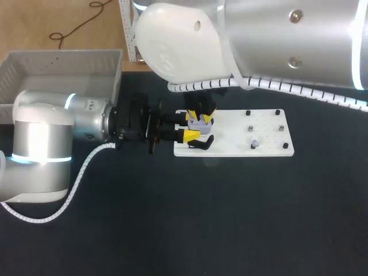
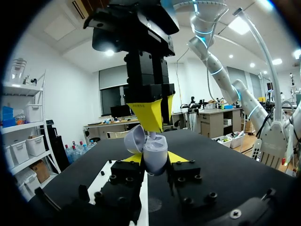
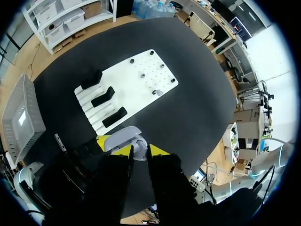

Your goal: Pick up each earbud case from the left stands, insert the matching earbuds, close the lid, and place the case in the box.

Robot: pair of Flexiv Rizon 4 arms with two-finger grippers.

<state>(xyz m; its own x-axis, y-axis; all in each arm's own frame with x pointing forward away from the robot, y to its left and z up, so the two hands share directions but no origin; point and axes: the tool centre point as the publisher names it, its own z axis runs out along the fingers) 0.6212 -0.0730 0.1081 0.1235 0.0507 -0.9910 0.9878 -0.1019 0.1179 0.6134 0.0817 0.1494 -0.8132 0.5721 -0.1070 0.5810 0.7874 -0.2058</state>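
Our left claw [image 2: 157,158] is clamped on the earbud case [image 2: 154,151], pinching it from both sides and holding it over the left end of the white board [image 1: 241,147]. The lid [image 2: 133,138] stands open. Our right claw [image 2: 153,116] hangs just above the case. A pale stub [image 2: 151,135] shows betw. the two, but we can't tell whether the right claw grips it. Three black stands [image 3: 102,100] sit on the board's left part. A small grey piece [image 1: 255,142] lies on the right part, too small to name. The grey box [image 1: 57,63] is far left, its near edge hidden by our left arm.
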